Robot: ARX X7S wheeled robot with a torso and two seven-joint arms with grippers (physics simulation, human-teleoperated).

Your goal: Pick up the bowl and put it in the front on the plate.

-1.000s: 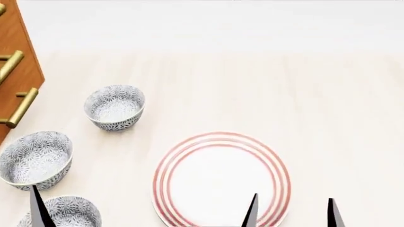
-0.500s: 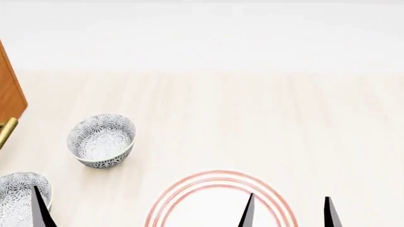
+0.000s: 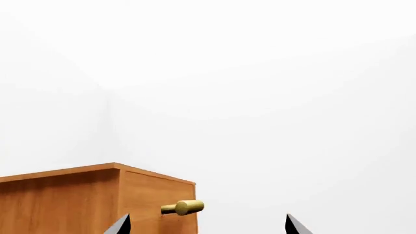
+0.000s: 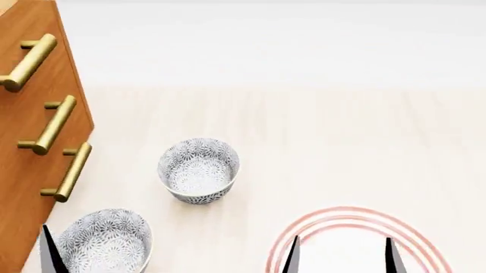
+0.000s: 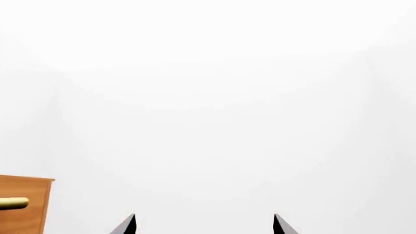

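Bowl (image 4: pixel 199 169) sat on bench (image 4: pixel 342 142), ahead & between my arms, plate (image 4: pixel 357 239) nearer on right. Left gripper (image 3: pixel 204 226) w/ jaws spread, right gripper (image 5: pixel 202 225) too, both empty; right arm looked closer

Wide bare bench (image 4: pixel 342 142) is lying open right of the bowls (image 4: pixel 199 169); the cabinet (image 4: pixel 31 142) is walling off the left.

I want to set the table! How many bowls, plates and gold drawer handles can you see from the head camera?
Bowls: 2, one farther back and one nearer
Plates: 1
Gold handles: 3
Total: 6
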